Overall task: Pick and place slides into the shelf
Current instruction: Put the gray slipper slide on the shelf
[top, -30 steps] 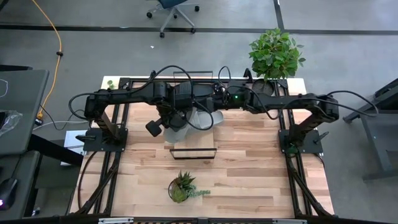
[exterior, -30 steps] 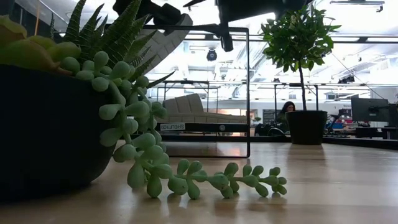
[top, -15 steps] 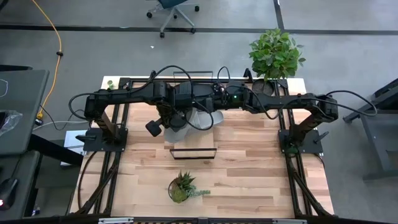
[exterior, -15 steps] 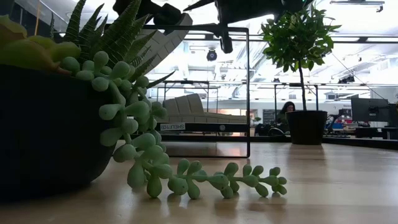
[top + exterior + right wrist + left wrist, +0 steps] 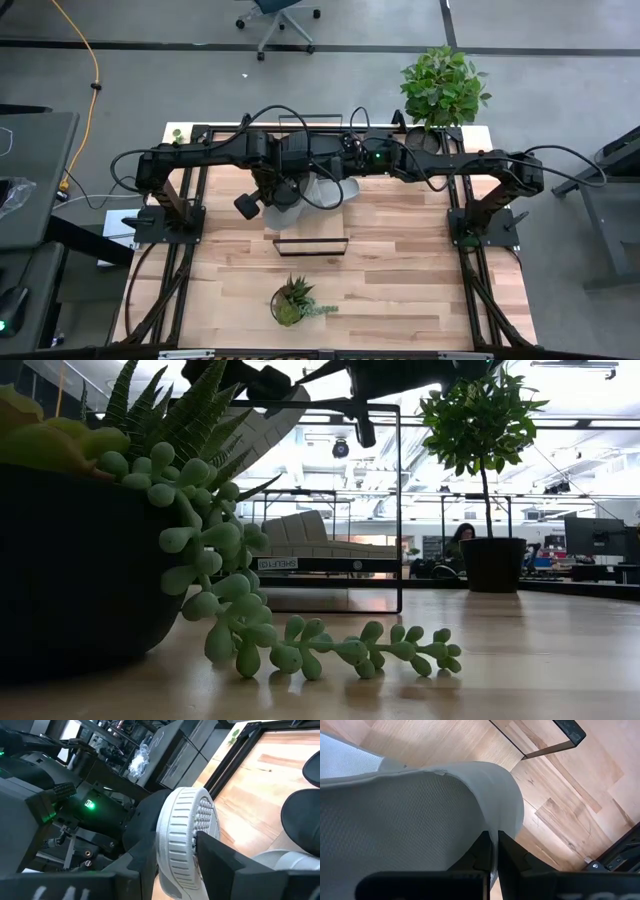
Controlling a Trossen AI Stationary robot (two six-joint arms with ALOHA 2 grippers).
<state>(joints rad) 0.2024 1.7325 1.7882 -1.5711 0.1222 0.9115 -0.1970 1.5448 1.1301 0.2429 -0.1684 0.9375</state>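
My left gripper is shut on a light grey slide, held in the air above the middle of the table; the slide also shows in the low view. My right gripper meets it from the right and is shut on the same light grey slide, which has a ribbed sole edge. The shelf stands on the table just in front of them, with its black wire frame upright. Another light grey slide shows beyond the right gripper. My left gripper pinches a thin edge of the light grey slide between its two fingers. The slide's textured curved surface rises in front of the fingers. It is lifted clear of the table, tilted. My right gripper pinches the light grey slide across its thickness, one finger on the nubbed footbed side and the other on the opposite side. The ribbed sole edge stands up between the fingers. The slide is held on edge, clear of the table.
A succulent in a dark pot stands near the table's front edge, in front of the shelf. A leafy potted plant stands at the far right corner. Bare wooden tabletop lies on the right and left of the shelf.
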